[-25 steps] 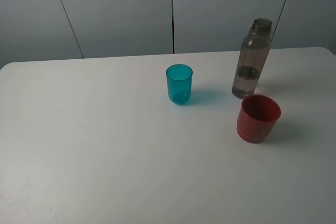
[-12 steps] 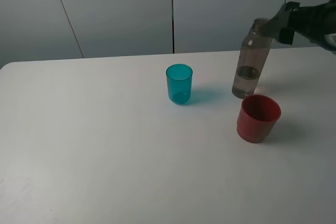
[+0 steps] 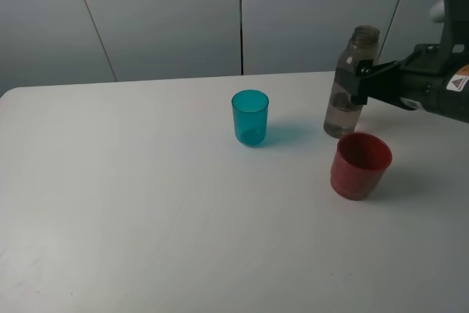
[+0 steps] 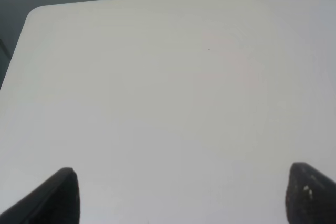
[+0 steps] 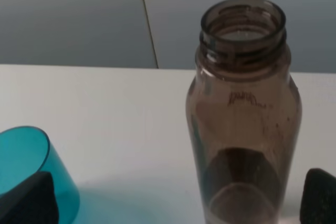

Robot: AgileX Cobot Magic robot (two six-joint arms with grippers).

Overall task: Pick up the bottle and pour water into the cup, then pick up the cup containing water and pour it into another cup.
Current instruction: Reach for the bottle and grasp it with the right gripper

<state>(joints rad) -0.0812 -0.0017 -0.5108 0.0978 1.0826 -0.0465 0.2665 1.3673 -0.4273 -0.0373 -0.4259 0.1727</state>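
Note:
The smoky grey-brown bottle stands uncapped at the back right of the white table, with a little water in its bottom; it fills the right wrist view. The teal cup stands upright left of it and shows in the right wrist view. The red cup stands just in front of the bottle. My right gripper is open at mid-bottle height, with a fingertip at either side of the bottle. My left gripper is open and empty over bare table.
The white table has a rounded far-left corner. Grey wall panels stand behind the table's far edge. The right arm reaches in from the right edge.
The right arm has come into view from the upper right and dropped from the bottle's neck to its middle. Bottle and both cups have not moved.

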